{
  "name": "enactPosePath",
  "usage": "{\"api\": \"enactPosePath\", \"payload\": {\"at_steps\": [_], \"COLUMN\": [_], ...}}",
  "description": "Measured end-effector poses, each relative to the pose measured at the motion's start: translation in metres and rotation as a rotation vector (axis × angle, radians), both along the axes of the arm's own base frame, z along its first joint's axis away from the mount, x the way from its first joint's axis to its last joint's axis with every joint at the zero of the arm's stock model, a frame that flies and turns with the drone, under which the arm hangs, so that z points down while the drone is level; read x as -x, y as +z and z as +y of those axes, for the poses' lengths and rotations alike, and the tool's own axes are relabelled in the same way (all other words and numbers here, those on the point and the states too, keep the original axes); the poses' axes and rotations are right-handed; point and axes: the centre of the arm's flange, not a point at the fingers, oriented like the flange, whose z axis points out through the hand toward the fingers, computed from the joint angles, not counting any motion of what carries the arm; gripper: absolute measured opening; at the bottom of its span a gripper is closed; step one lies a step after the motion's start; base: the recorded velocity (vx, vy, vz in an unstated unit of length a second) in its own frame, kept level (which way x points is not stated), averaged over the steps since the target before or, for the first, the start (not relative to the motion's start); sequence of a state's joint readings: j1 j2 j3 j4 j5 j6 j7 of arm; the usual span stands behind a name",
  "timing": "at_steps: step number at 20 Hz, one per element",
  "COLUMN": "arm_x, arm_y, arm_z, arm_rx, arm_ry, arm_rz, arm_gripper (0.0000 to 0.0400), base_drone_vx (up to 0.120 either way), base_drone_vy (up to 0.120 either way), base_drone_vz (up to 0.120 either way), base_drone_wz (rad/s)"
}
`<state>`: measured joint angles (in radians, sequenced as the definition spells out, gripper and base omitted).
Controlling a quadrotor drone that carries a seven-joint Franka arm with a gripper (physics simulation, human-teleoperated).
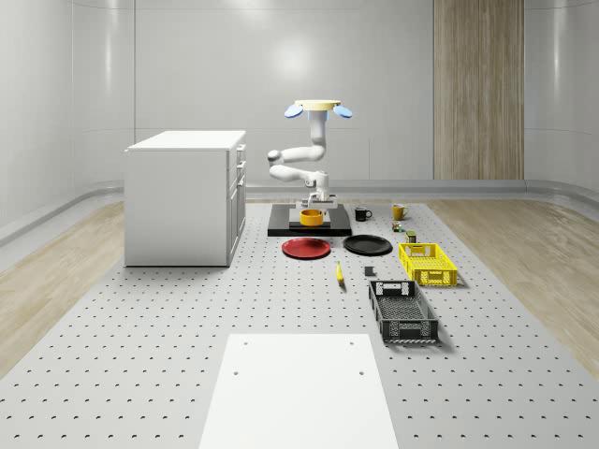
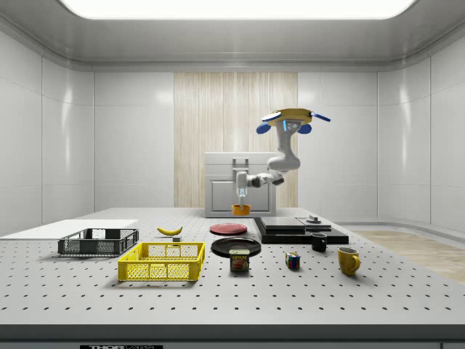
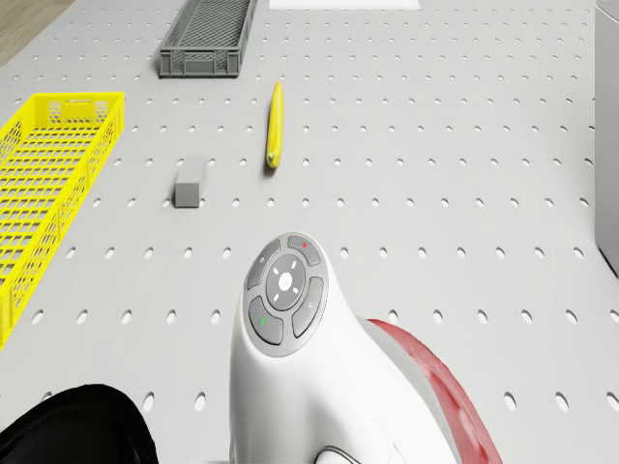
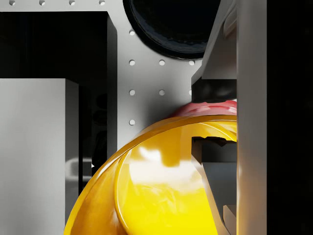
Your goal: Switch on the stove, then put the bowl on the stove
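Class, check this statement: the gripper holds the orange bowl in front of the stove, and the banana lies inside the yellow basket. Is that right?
Not quite. The gripper does hold the orange bowl in front of the stove, but the banana lies on the bare table, between the yellow basket and the cabinet. The drone view shows it.

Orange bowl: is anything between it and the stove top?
Nothing visible. The round orange bowl hangs in the gripper just in front of the flat black stove, under the hovering drone. The red plate lies in front, apart.
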<state>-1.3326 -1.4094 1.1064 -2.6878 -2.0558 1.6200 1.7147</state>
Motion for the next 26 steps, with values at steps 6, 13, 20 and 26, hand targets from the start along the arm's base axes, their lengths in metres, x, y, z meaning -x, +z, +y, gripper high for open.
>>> {"api": "enactPosePath", "payload": {"at_steps": [6,13,20,26], "arm_x": [0.0,0.0,0.0,0.0], "arm_y": [0.0,0.0,0.0,0.0], "arm_z": [0.0,0.0,0.0,0.0], "arm_rx": [0.0,0.0,0.0,0.0], "arm_ry": [0.0,0.0,0.0,0.0], "arm_rz": [0.0,0.0,0.0,0.0], "arm_gripper": [0.01,0.01,0.01,0.01], "base_drone_vx": [-0.12,-0.12,-0.12,-0.12], "base_drone_vy": [0.0,0.0,-0.029,0.0], "base_drone_vz": [0.0,0.0,0.0,0.0], "base_drone_wz": [0.0,0.0,0.0,0.0]}}
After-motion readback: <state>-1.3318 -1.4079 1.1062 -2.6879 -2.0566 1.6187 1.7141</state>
